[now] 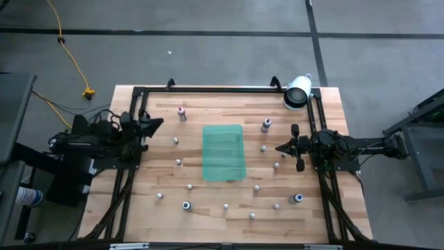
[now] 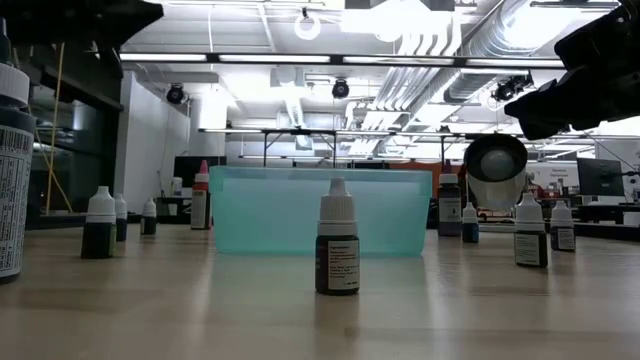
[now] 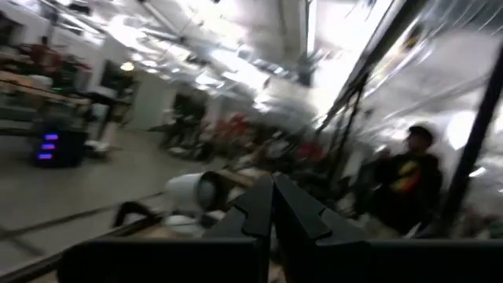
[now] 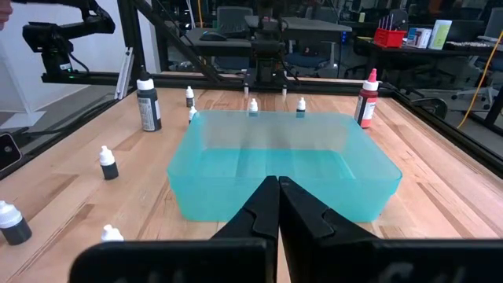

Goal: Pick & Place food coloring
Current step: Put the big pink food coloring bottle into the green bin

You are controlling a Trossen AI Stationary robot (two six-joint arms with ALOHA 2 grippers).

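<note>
Wooden table [image 1: 229, 215] carries the left gripper [image 1: 158, 123] at about nine o'clock of the green tray [image 1: 223, 151], raised over the left edge, its fingers pressed together on nothing. Around that central tray the food coloring bottles [image 1: 186, 205] stand scattered, a pink-topped one [image 1: 182, 113] at eleven o'clock and a dark one [image 1: 266, 125] at one o'clock. At three o'clock the right gripper [image 1: 279, 148] points at the tray, clenched and empty, with the white cylinder [image 1: 298, 91] lying beyond it at the far right corner.

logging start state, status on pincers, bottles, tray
Left pincer and right pincer shut, empty. Food coloring bottles scattered around green tray, none inside. Nothing blocking.
</note>
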